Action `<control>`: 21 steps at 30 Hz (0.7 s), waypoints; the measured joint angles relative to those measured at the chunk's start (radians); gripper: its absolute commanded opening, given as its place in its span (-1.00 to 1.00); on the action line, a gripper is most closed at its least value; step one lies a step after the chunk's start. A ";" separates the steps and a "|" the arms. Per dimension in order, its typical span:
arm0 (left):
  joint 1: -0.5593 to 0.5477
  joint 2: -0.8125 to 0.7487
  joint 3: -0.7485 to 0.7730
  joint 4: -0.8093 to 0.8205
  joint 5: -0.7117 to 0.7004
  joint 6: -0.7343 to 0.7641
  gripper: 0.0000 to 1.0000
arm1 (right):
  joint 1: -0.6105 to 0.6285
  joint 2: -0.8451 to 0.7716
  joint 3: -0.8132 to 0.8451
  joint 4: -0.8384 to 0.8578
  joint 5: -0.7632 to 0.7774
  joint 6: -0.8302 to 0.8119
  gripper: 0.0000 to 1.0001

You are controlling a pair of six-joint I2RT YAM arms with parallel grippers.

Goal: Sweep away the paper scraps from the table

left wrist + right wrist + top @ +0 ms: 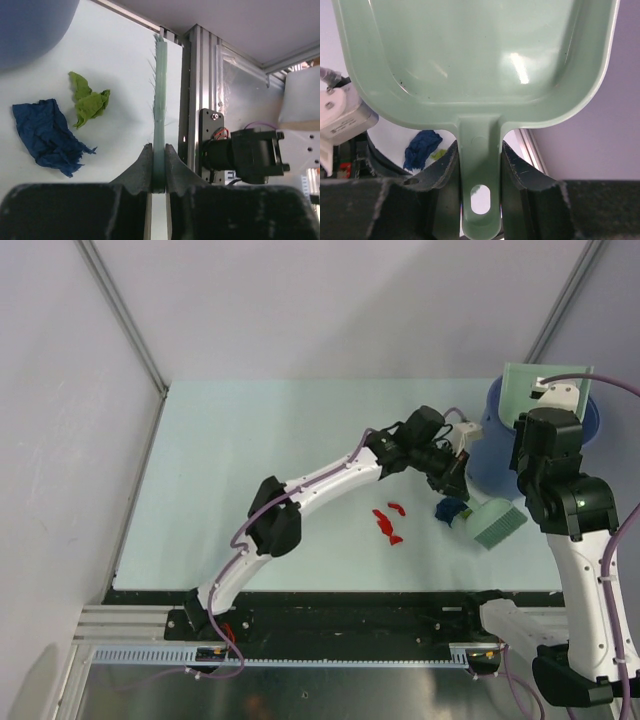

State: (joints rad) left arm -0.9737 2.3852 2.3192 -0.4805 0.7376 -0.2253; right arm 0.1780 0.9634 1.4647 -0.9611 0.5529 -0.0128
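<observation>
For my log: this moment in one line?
left end effector: grips brush | right end effector: grips dustpan | paper scraps: on table

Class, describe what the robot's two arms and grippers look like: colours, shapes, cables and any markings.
Both the left arm and right arm have white tubular links joined by black joint housings, with a thin purple cable running along each. The left gripper and right gripper each have two dark, matte, curved fingers. No markings are readable.

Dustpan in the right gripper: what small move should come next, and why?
Probably lower the dustpan from over the bucket to the table beside the scraps. It looks empty, while the blue scrap, green scrap and red scraps lie on it, and the left gripper holds the brush beside them.
</observation>
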 measured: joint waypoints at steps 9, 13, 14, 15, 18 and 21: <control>0.009 0.050 -0.034 0.050 -0.179 -0.260 -1.00 | -0.001 0.017 0.074 -0.121 0.024 0.026 -1.00; 0.029 0.068 -0.085 0.028 -0.278 -0.321 -1.00 | -0.001 0.007 0.082 -0.142 0.026 0.040 -1.00; 0.035 0.072 -0.089 0.026 -0.296 -0.330 -0.99 | -0.001 0.005 0.082 -0.146 0.026 0.045 -1.00; 0.042 0.073 -0.092 0.024 -0.307 -0.337 -1.00 | -0.001 0.004 0.082 -0.151 0.026 0.048 -1.00; 0.056 0.061 -0.119 0.040 -0.332 -0.350 -1.00 | 0.000 0.004 0.082 -0.166 0.025 0.059 -1.00; 0.085 0.027 -0.192 0.055 -0.346 -0.349 -1.00 | 0.006 0.005 0.082 -0.180 0.026 0.069 -1.00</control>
State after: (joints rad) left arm -0.8883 2.4119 2.1273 -0.4255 0.3916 -0.5743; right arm 0.1841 0.9680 1.5471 -1.1416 0.5793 0.0563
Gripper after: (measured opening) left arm 0.129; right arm 0.330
